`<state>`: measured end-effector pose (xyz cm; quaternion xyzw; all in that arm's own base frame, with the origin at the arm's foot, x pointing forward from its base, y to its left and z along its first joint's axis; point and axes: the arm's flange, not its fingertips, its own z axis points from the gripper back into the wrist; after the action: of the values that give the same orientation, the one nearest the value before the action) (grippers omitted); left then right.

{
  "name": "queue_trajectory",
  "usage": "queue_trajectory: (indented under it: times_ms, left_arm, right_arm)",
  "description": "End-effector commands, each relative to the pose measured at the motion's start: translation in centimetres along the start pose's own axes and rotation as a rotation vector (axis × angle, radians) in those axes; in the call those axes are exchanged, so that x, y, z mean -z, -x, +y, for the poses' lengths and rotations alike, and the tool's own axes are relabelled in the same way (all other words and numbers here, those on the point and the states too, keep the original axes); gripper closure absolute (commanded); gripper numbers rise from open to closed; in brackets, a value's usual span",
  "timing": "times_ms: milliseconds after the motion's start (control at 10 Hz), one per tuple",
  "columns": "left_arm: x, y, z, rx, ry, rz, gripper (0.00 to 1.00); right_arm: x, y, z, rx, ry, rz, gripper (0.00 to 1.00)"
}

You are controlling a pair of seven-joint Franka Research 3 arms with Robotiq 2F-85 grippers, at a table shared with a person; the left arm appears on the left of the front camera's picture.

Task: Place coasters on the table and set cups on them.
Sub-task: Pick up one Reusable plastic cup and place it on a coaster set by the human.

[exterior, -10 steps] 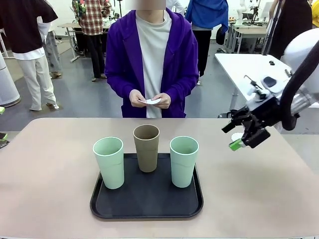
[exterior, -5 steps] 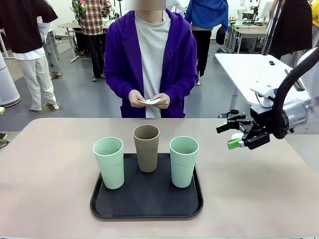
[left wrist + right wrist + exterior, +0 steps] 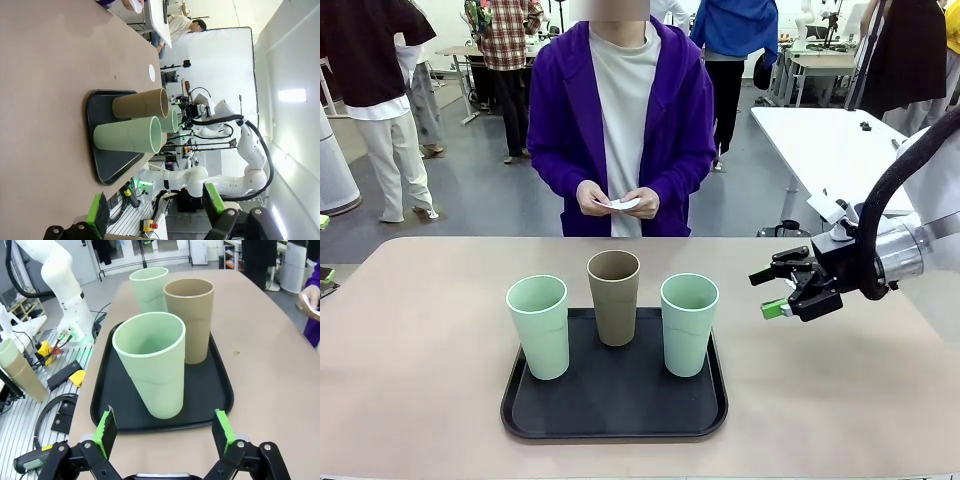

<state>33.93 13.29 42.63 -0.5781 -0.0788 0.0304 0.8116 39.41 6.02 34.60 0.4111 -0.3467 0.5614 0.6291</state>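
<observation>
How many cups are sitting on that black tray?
3, all upright: left mint cup on the tray's left, brown cup at its back middle, right mint cup on its right.

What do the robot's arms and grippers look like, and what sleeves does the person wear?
The right arm is a rounded white shell with a thick black cable running along it. The right gripper and the left gripper are black, each with two fingers and green pads. The person's sleeves are long and purple.

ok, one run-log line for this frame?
right gripper: open, empty, facing right mint cup | left gripper: open, empty | cups: three on tray | coasters: in person's hands, one on table
</observation>
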Motion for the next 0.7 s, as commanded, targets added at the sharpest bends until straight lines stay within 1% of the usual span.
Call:
queue_trajectory:
  times_ms: [0,300,400,600]
  left_arm:
    - [-0.1,0.1,-0.2,0.004,0.014,-0.004,0.0]
    - [-0.1,0.1,-0.2,0.004,0.014,-0.004,0.0]
    - [-0.1,0.1,-0.2,0.004,0.014,-0.004,0.0]
    - [-0.1,0.1,-0.2,0.004,0.014,-0.004,0.0]
  right_arm:
    - [-0.5,-0.3,-0.3,0.006,-0.017,-0.019,0.0]
    - [-0.3,-0.3,-0.1,-0.002,-0.007,-0.016,0.0]
    - [0.3,0.5,-0.2,-0.032,-0.023,-0.075,0.0]
    - [1.6,2.3,0.3,-0.062,-0.069,-0.129,0.0]
